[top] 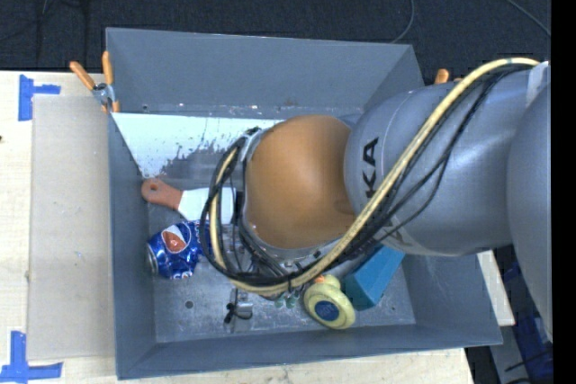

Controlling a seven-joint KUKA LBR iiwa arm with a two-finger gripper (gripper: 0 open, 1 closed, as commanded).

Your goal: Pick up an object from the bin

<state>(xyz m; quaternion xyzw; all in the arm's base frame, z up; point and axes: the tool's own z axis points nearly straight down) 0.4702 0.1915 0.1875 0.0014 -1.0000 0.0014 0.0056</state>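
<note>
Low over the front part of the bin (270, 67): the gripper (239, 308), a small dark tip poking out beneath the wrist. Open or closed, cannot tell; largely hidden under the rounded orange cover (297, 180) and the looped black and yellow cables (219, 220). Equally unclear whether anything is held. Poised above bare grey floor, between two loose things and apart from both.

Nearest on the left, a little further back: a crushed blue can (173, 250). Lying on its side, red-and-white logo turned up, silvery end toward the left wall. Long axis hard to read through the crumpling, roughly from front-left to back-right.

Nearest on the right, close to the front wall: a yellow rounded object (328, 305). Lying almost flat, blue disc facing up, so no clear long axis.

Just beside the yellow object, on its right: a teal block (373, 276). Long axis tilted from front-left to back-right, far end lost under the arm (450, 175).

Behind the can, near the left wall: a spatula (162, 192). Brown handle pointing left and slightly back, white blade to the right, tucked under the cables. Long axis close to left-right across the bin, dipping a little toward the front at the blade end.
</note>
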